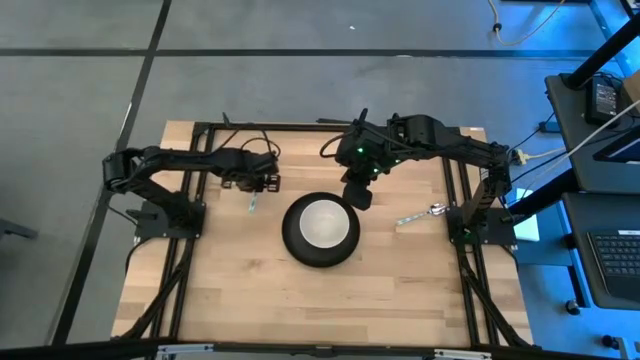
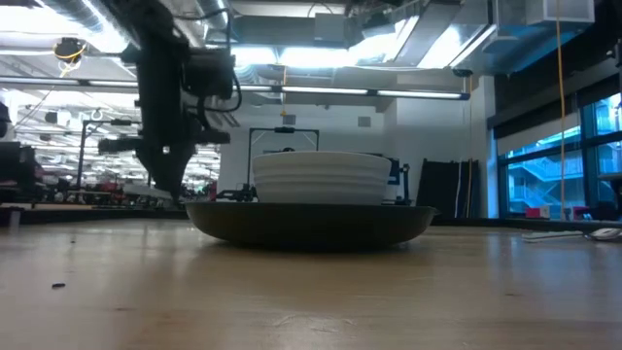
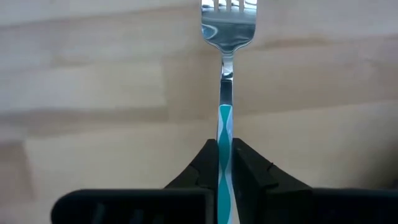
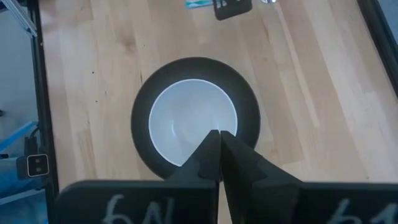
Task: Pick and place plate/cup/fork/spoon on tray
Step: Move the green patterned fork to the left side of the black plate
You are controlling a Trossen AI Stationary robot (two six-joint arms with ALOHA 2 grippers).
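Note:
The black plate [image 1: 293, 244] lies on the table's middle, and the white cup [image 1: 322, 222] stands on it. Both also show in the right wrist view (plate [image 4: 140, 124], cup [image 4: 186, 118]) and the low view (plate [image 2: 311, 222], cup [image 2: 321, 175]). My left gripper [image 1: 262, 183] is left of the plate, shut on the fork [image 1: 252, 204], which has a teal-and-white handle. My right gripper [image 1: 360, 197] is shut and empty above the plate's far right rim. The spoon [image 1: 420, 213] lies on the table right of the plate. My left gripper [image 3: 225, 155] pinches the fork's teal-and-white handle [image 3: 224, 124] between its two fingers. The fork lies crosswise to the fingers, pronged end [image 3: 227, 18] toward the table's far side. Whether the prongs touch the table, I cannot tell.
Black frame rails [image 1: 190, 250] run along the table's left, right and far sides. Bare wood lies near the front edge [image 1: 320, 310]. No tray shows in any view.

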